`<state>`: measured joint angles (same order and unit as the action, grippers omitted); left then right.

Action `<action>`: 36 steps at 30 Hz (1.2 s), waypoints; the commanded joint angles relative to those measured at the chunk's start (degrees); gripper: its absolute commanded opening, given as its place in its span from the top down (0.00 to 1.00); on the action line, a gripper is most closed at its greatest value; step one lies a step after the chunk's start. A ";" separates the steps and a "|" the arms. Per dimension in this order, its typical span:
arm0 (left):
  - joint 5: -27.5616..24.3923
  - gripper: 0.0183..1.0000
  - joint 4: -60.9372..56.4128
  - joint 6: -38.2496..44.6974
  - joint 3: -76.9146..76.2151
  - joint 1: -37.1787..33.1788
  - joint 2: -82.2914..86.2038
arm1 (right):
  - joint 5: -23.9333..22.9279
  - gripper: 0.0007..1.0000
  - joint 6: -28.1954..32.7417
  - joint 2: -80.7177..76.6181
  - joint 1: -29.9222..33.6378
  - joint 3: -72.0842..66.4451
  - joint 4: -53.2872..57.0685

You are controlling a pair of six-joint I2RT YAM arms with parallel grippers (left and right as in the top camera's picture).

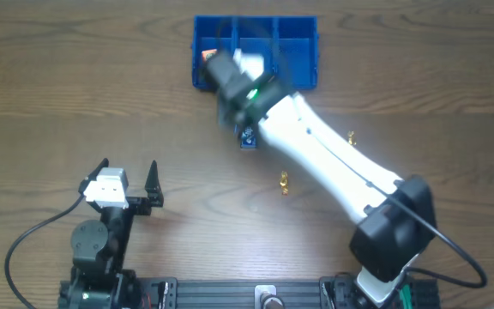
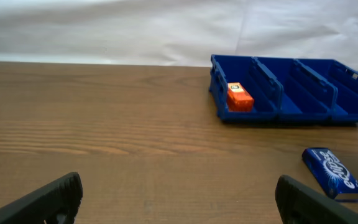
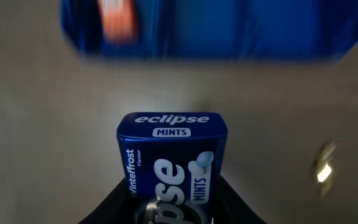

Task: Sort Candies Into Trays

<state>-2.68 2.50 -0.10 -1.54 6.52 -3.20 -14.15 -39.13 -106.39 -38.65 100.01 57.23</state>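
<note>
I read this step as the pickup of the tin (image 3: 173, 155). It is held above the table (image 1: 58, 86) at 6 o'clock of the tray (image 2: 303, 114), near its front wall. My right gripper (image 3: 173, 190) is closed on it, one finger to each long side. I'd keep the tin centred and gripped low on those sides — a high pinch could let it tip out. The orange candy (image 2: 239, 98) sits in the tray's end compartment, so the tin probably belongs in another. Gold candies (image 1: 284, 182) lie at 4 o'clock of the tin. The left gripper (image 1: 129, 169) sits at 8 o'clock — jaws apart, holding nothing.
</note>
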 commanded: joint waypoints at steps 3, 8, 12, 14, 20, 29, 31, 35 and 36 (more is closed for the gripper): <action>0.28 0.00 1.95 0.35 1.22 -0.17 0.33 | -7.89 0.84 12.59 -11.28 6.75 14.91 -4.66; 0.28 0.00 1.95 0.35 1.22 -0.17 0.33 | -7.87 0.84 15.23 -20.52 8.92 20.33 -10.86; 0.28 0.00 1.95 0.33 1.22 -0.17 0.33 | -7.89 0.84 15.23 -22.64 9.92 20.35 -12.17; 0.28 0.00 1.92 0.33 1.22 -0.17 0.33 | -7.89 0.80 15.26 -22.67 10.01 20.35 -12.28; 0.28 0.00 1.95 0.33 1.22 -0.17 0.33 | -7.87 0.53 15.45 -22.67 9.81 20.33 -13.94; 0.28 0.00 1.92 0.35 1.22 -0.17 0.33 | -6.78 0.32 15.39 -18.73 8.20 20.41 -12.33; 0.28 0.00 1.92 0.35 1.22 -0.17 0.33 | -6.82 0.32 15.32 -16.13 6.75 20.39 -8.52; 0.28 0.00 1.95 0.35 1.22 -0.17 0.33 | -6.80 0.31 9.01 -11.69 1.88 20.02 4.17; 0.28 0.00 1.95 0.35 1.22 -0.17 0.33 | -6.71 0.30 6.67 -11.63 0.74 19.78 7.72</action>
<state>-2.70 2.50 -0.12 -1.54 6.52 -3.20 -20.36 -26.00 -121.56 -34.35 118.69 59.42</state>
